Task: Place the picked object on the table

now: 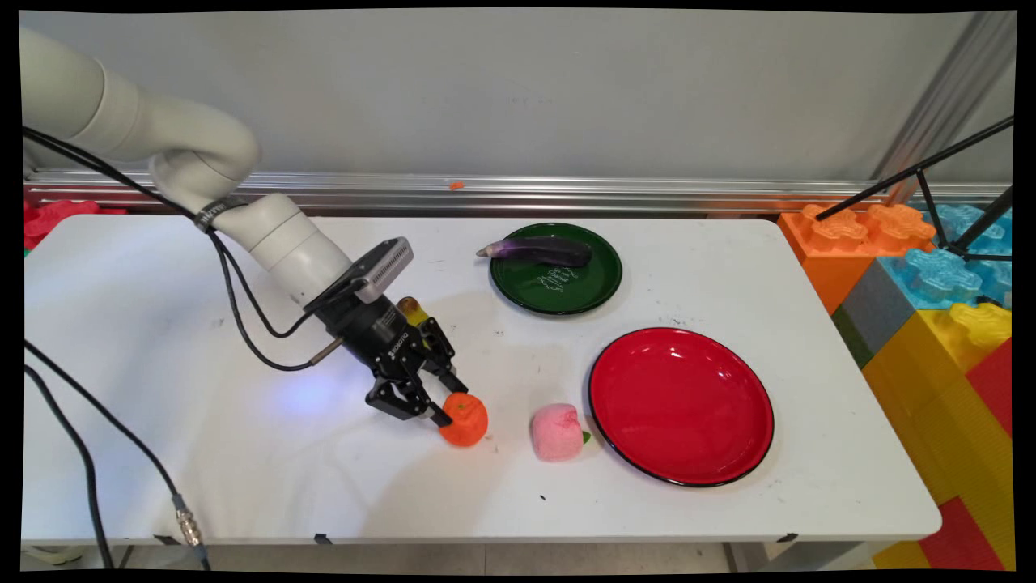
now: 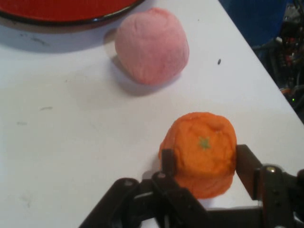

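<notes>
An orange plush tangerine (image 1: 465,421) (image 2: 204,152) with a small green mark on top is held above the white table (image 1: 162,267). My gripper (image 1: 453,405) (image 2: 205,164) leans down from the left. It is shut on the tangerine, with one finger (image 2: 167,161) pressed to each side. A pink plush peach (image 1: 556,432) (image 2: 152,45) lies a short way to the tangerine's right, apart from it. Just beyond the peach is a bare red plate (image 1: 680,405) (image 2: 61,9).
A green plate (image 1: 558,295) at the table's back middle carries a purple eggplant (image 1: 538,251). Large coloured toy bricks (image 1: 931,308) stack up off the table's right end, with black tripod legs (image 1: 931,178) above them. Black cables (image 1: 235,300) hang from the arm at the left.
</notes>
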Available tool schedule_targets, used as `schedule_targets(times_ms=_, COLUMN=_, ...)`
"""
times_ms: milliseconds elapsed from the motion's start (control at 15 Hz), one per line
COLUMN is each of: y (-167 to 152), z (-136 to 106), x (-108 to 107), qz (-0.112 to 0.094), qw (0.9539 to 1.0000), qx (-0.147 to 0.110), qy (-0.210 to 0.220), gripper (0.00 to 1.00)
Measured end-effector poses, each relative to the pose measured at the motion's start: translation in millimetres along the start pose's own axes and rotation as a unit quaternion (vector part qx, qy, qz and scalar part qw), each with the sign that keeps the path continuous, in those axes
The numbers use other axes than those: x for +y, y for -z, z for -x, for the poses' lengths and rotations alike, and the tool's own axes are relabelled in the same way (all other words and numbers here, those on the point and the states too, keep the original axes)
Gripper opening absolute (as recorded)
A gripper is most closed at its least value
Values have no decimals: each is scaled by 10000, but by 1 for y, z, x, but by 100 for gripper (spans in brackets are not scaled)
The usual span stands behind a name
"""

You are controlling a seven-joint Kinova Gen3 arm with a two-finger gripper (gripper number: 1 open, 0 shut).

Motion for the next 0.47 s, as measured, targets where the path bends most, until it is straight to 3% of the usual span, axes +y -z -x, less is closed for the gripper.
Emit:
schedule_targets(times_ms=67, y=-1, z=1, x=0, qz=-5, qw=10000, qx=-11, qy=-12, gripper=0)
schedule_targets(times_ms=133, y=-1, z=2, x=1, qz=-12, qw=10000, qx=-21, qy=-21, gripper=100)
schedule_targets(times_ms=467, y=-2, z=2, x=3, qz=-37, qw=10000, qx=-24, qy=61, gripper=100)
